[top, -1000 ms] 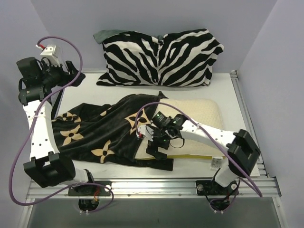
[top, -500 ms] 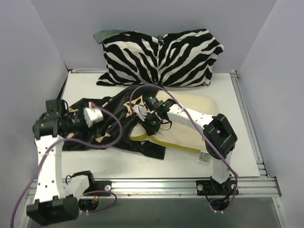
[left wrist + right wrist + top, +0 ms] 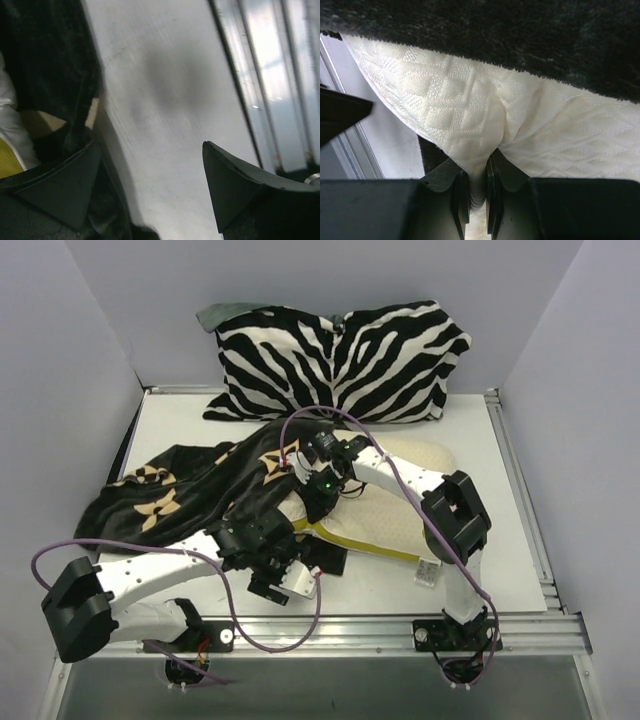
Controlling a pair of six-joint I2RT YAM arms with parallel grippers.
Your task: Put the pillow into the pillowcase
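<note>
The right gripper (image 3: 476, 172) pinches a fold of the cream pillow (image 3: 445, 110), whose left end lies under the black pillowcase (image 3: 190, 490) on the table (image 3: 390, 588). The left gripper (image 3: 150, 147) is spread wide just beside the pillowcase's near edge.

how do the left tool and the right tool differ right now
The left tool stands wide open with nothing between its fingers; the right tool is shut on a pinched fold of the pillow. The left tool is over bare table beside the pillowcase; the right tool faces the pillow where the pillowcase's black edge lies over it. Both are dark two-finger tools at the pillow's covered end.
</note>
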